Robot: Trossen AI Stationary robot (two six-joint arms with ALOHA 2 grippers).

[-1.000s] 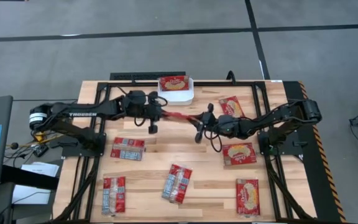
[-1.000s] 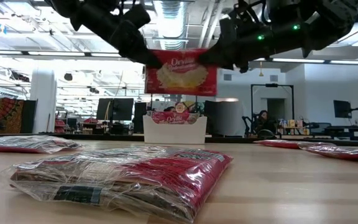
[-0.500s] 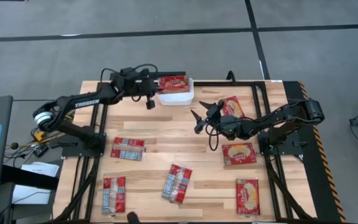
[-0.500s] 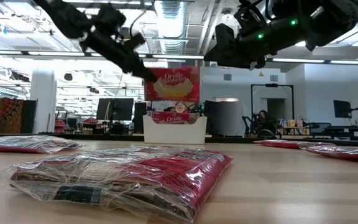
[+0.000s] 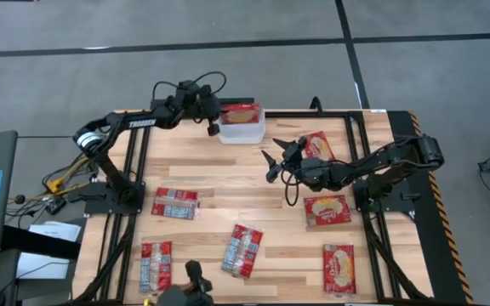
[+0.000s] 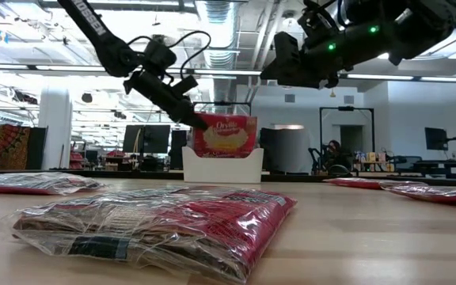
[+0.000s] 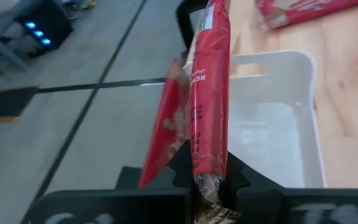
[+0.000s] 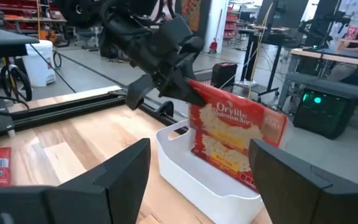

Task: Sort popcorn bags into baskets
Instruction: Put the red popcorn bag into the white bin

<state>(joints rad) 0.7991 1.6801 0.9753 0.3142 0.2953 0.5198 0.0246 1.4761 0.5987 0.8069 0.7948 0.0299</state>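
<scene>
Above white basket [image 5: 243, 132], left end effector [image 5: 213, 119] pinches popcorn bag [image 6: 225, 134].

Illumination is bright and even, from ceiling fixtures [image 6: 216, 16] at 12 o'clock in the low view. Table [image 5: 253, 191] shadows are soft. The nearest packet [image 6: 157, 226] is blurred.

The basket [image 5: 243, 132] sits at the bench's [image 5: 228, 183] far edge, a popcorn bag [image 5: 238, 114] held upright over it by the left gripper [image 5: 214, 119]. The right gripper [image 5: 272, 158] hovers mid-bench; six packets lie scattered about.
</scene>
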